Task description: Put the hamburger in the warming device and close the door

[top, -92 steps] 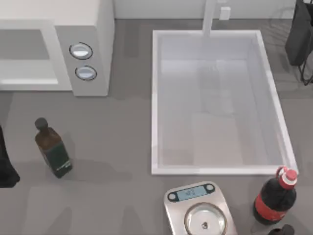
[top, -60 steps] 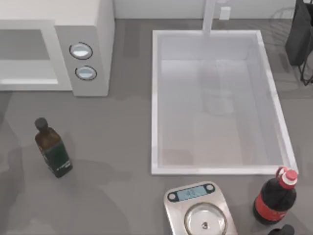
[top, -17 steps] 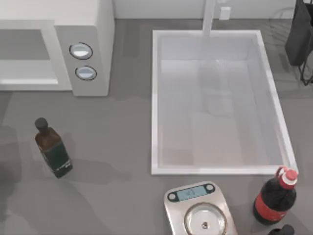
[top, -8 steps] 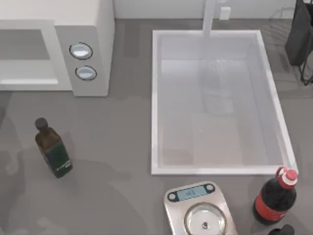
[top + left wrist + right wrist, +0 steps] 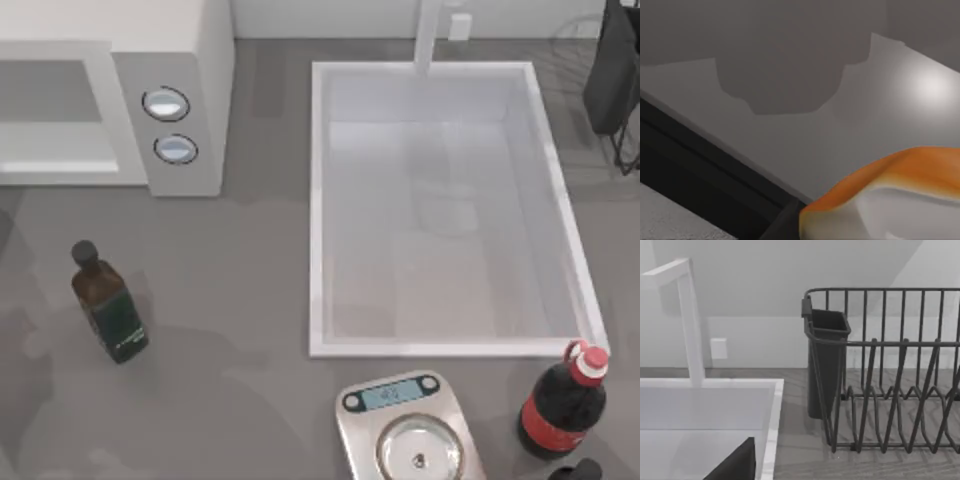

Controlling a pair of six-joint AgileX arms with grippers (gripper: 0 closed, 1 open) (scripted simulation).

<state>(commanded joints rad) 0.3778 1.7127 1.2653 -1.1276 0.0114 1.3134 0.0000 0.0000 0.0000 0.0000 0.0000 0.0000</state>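
1. The small orange-brown hamburger with its pale rounded underside (image 5: 890, 200) sits very close under my left wrist camera, above a grey surface; I judge it to be at my left pincer. Whether that pincer has hold of it, or how wide it stands, I cannot tell.
2. I judge the bun light, soft and easily crushed: take it across its sides with gentle pressure.
3. The large white box-shaped microwave with two silver-rimmed knobs (image 5: 180, 100) stands at the table's far left, cavity open.
4. My right arm is parked near the dark wire dish rack (image 5: 890, 380).
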